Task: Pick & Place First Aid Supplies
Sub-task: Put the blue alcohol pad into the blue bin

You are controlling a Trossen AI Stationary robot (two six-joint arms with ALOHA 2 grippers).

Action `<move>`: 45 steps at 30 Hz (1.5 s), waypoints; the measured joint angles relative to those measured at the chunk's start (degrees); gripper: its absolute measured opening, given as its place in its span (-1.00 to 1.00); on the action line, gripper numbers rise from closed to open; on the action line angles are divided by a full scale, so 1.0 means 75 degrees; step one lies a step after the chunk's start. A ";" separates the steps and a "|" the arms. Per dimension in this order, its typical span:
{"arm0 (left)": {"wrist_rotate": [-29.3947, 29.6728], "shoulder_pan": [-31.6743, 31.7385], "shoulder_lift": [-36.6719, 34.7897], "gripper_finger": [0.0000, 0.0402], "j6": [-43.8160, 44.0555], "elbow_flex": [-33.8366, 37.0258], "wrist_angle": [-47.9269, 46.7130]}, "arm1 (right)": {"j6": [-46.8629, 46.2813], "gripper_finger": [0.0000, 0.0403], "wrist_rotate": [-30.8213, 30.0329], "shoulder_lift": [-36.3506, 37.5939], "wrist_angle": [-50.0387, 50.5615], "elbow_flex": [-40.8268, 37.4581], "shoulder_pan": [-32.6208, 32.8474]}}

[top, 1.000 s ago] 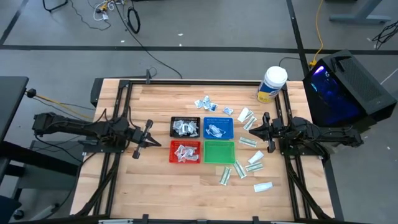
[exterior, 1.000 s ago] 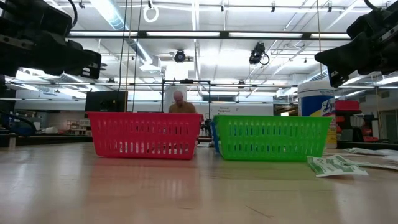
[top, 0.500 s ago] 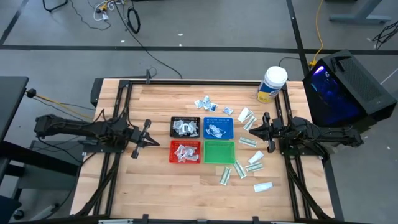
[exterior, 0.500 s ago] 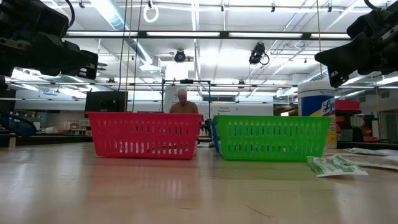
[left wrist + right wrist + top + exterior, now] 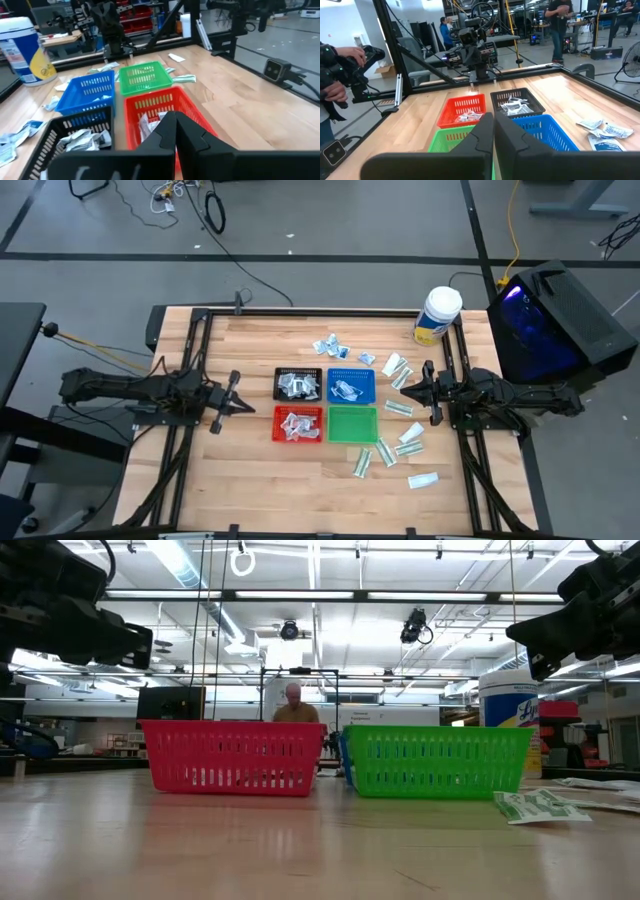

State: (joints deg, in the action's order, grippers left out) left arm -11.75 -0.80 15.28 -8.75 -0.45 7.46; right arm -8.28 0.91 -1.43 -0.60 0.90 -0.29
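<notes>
- Black tray (image 5: 297,384), blue tray (image 5: 351,386) and red tray (image 5: 298,424) each hold packets; green tray (image 5: 352,423) looks empty.
- Left to sort: squarish packets (image 5: 336,348) behind the trays, narrow white-and-green packets (image 5: 400,408) on the tabletop to their right (roughly half remaining, I judge).
- Left tool (image 5: 236,392) hangs left of the trays, fingers together, carrying nothing.
- Right tool (image 5: 427,388) sits over the green packets, fingers together, carrying nothing.

Pale wood table (image 5: 250,470), seemingly plastic trays (image 5: 352,424)

Four mesh trays (image 5: 352,423), one white jar (image 5: 437,315), two arms (image 5: 140,392), and many scattered packets (image 5: 399,408).
</notes>
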 joint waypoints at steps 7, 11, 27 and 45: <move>0.0225 0.0000 -0.0311 -0.99 0.0003 0.0000 -0.0436 | -0.0002 -0.91 0.0002 0.0002 -0.0002 -0.0003 0.0000; 0.0328 0.0000 -0.0522 -0.98 0.0003 0.0000 -0.0526 | -0.0001 -0.91 0.0001 0.0003 0.0000 -0.0003 0.0002; 0.0761 0.0000 -0.1482 -0.98 -0.0118 -0.0003 -0.0738 | 0.0001 -0.91 0.0002 0.0002 0.0000 0.0000 0.0001; 0.0886 0.0000 -0.2027 -0.97 0.0146 0.0000 -0.0792 | 0.0001 -0.91 0.0002 0.0002 -0.0002 -0.0001 0.0000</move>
State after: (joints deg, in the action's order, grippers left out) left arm -5.10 -0.80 0.08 -7.66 -0.45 1.52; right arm -8.27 0.93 -1.42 -0.61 0.90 -0.30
